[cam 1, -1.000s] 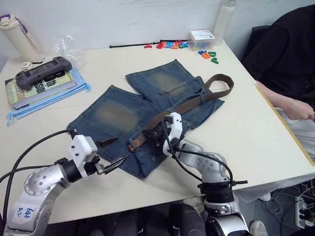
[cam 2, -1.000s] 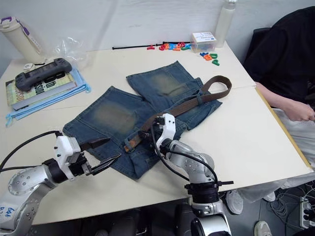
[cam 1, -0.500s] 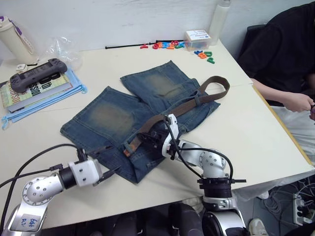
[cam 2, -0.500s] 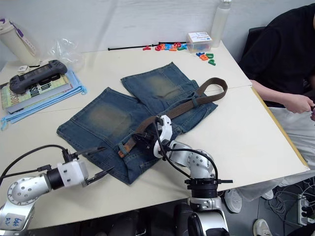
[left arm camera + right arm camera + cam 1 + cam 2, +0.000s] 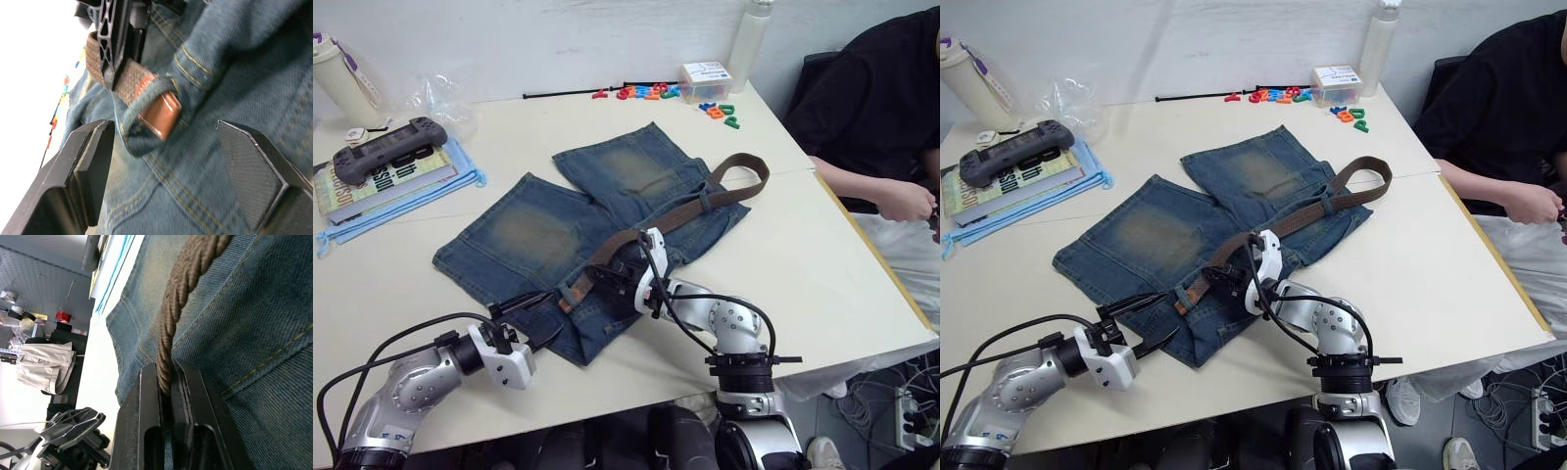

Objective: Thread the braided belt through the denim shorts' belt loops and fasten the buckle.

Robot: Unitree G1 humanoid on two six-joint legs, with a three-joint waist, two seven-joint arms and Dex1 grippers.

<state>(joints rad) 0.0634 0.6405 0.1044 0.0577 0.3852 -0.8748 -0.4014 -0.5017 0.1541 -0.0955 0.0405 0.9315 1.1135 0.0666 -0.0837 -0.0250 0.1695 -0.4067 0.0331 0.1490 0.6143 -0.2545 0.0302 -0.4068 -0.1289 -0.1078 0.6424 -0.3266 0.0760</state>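
Threading is the step in hand, as I judge it. My right gripper (image 5: 619,277) is clenched on the braided belt (image 5: 690,208), the strap squeezed between both fingers just behind its tip, over the waistband of the denim shorts (image 5: 543,235). The shorts lie flat in the middle of the table (image 5: 803,264), waistband towards the near edge, legs pointing to the far edge. From my grip the belt runs along the waistband towards the right edge and curls into a loop past the shorts' hem, already passing under one belt loop (image 5: 703,203) there. The buckle I cannot pick out.

My left gripper (image 5: 530,316) hovers released at the near-left corner of the shorts, jaws wide apart. In my left wrist view the belt's glossy brown leather tip (image 5: 161,115) pokes out of a denim loop, midway between my open fingers (image 5: 90,169) and touching neither.

Next, I judge, the left should close on that tip and draw it through while the right feeds slack, taking care not to drag the whole garment along.

Readable writing is scarce: the book (image 5: 372,181) by the left edge, under a handheld game console (image 5: 386,147), has large cover lettering, partly readable as "8th" and "SSION", and the small box (image 5: 708,75) at the far edge beside the coloured letters (image 5: 651,92) has lettering too small to read.
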